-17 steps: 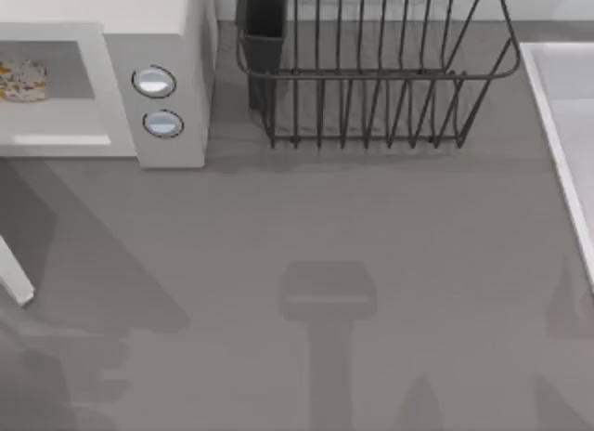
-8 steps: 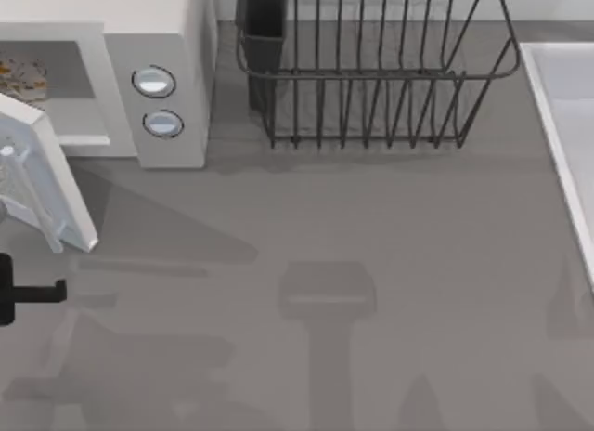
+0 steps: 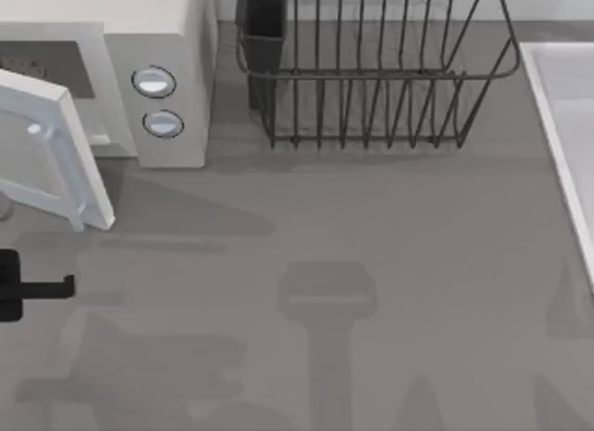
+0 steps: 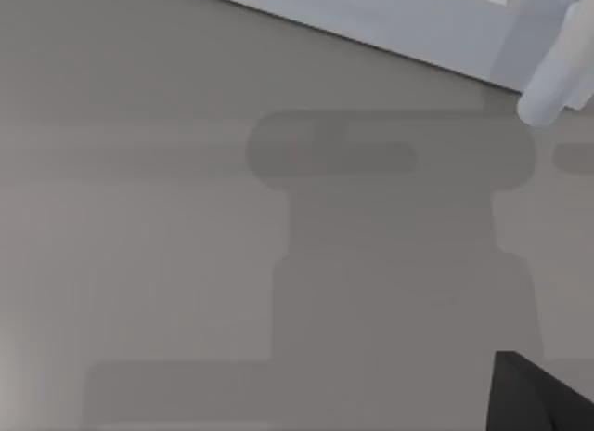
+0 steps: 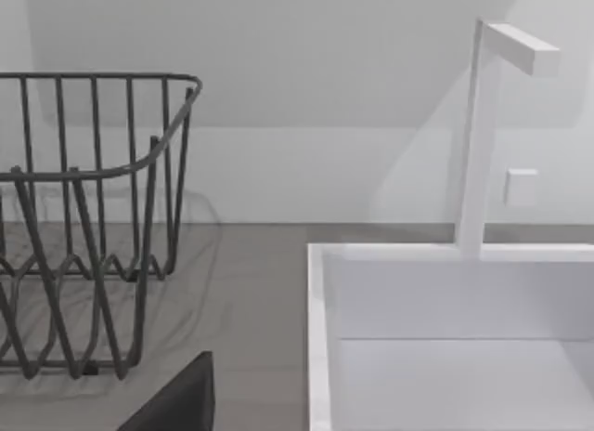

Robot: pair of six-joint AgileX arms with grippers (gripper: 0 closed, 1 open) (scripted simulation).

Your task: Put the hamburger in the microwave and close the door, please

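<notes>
The white microwave (image 3: 158, 41) stands at the table's back left, two round knobs on its front panel. Its door (image 3: 51, 152) hangs half swung, slanting across the cavity opening. The hamburger lies inside the cavity, a sliver of its printed wrapper (image 3: 19, 69) showing over the door's top edge. My left gripper (image 3: 37, 287) is at the left edge, in front of the door, with a gap between them. The left wrist view looks down at the tabletop, with the door's lower edge (image 4: 390, 32) and one dark finger (image 4: 538, 398). One finger (image 5: 176, 403) of my right gripper rises from the lower border of the right wrist view.
A dark wire dish rack (image 3: 371, 78) with a black cup (image 3: 264, 22) stands at the back centre, right of the microwave. A white sink basin (image 3: 561, 124) with a tap (image 5: 483, 124) runs along the right edge. Bare grey tabletop (image 3: 325, 264) spans the middle and front.
The door has swung in from the left edge toward the microwave's opening, hiding most of the hamburger. My left gripper has come into the top view behind it and moved slightly right.
</notes>
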